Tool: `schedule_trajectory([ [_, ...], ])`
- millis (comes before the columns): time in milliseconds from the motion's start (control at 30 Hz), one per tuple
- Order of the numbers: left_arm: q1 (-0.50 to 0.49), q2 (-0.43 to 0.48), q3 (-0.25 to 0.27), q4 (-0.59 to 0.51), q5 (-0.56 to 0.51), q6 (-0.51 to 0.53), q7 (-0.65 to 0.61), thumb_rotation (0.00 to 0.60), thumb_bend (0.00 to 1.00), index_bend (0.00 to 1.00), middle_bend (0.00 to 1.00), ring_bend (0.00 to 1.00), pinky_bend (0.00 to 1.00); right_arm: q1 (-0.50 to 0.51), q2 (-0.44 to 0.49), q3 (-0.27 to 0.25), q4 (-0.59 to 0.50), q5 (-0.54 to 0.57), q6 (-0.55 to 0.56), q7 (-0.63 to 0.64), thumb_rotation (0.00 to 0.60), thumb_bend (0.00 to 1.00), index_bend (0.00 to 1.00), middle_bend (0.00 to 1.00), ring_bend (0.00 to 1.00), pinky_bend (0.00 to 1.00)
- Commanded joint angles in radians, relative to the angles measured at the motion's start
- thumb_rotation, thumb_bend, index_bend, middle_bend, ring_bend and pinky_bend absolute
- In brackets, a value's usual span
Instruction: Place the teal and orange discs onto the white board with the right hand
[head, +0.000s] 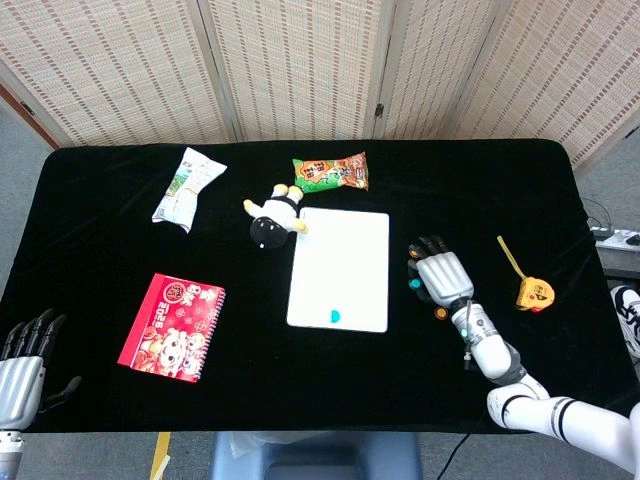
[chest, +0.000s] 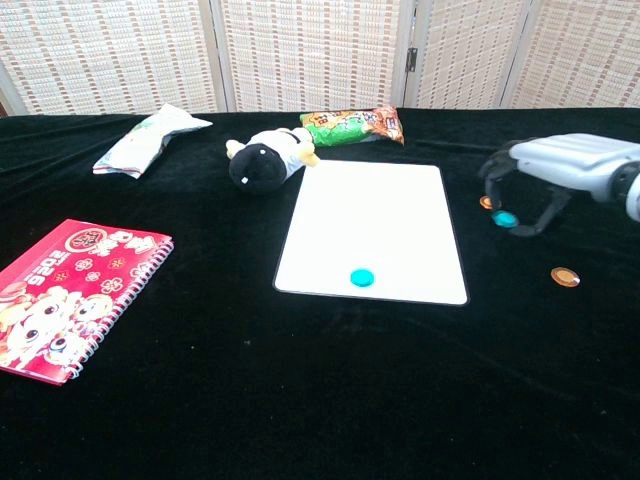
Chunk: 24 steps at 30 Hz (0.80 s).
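Observation:
The white board lies mid-table with one teal disc near its front edge. My right hand hovers just right of the board and pinches a second teal disc in its fingertips, above the cloth. One orange disc peeks out behind the fingers. Another orange disc lies on the cloth under the hand's near side. My left hand hangs open off the table's front left corner.
A plush toy touches the board's far left corner, with a green-orange snack bag behind it. A white packet and a red notebook lie to the left. A yellow tape measure lies to the right.

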Motion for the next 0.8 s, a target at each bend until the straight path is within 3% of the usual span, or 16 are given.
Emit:
schedule_trajectory([
  [33, 0.002, 0.0, 0.0, 0.003, 0.0, 0.003, -0.002, 0.6, 0.27, 0.0, 0.0, 0.06, 0.0, 0.03, -0.009, -0.015, -0.062, -0.024, -0.005, -0.047, 0.6, 0.25, 0.5, 0.14, 0.0, 0.0],
  [500, 0.005, -0.007, 0.004, 0.019, -0.005, -0.003, -0.017, 0.6, 0.27, 0.0, 0.0, 0.06, 0.0, 0.117, -0.126, -0.027, -0.086, 0.033, -0.036, -0.209, 0.6, 0.25, 0.5, 0.14, 0.0, 0.0],
  [800, 0.008, -0.01, 0.005, 0.03, -0.01, -0.004, -0.026, 0.6, 0.27, 0.0, 0.0, 0.06, 0.0, 0.134, -0.155, -0.038, -0.078, 0.052, -0.025, -0.255, 0.6, 0.25, 0.5, 0.14, 0.0, 0.0],
])
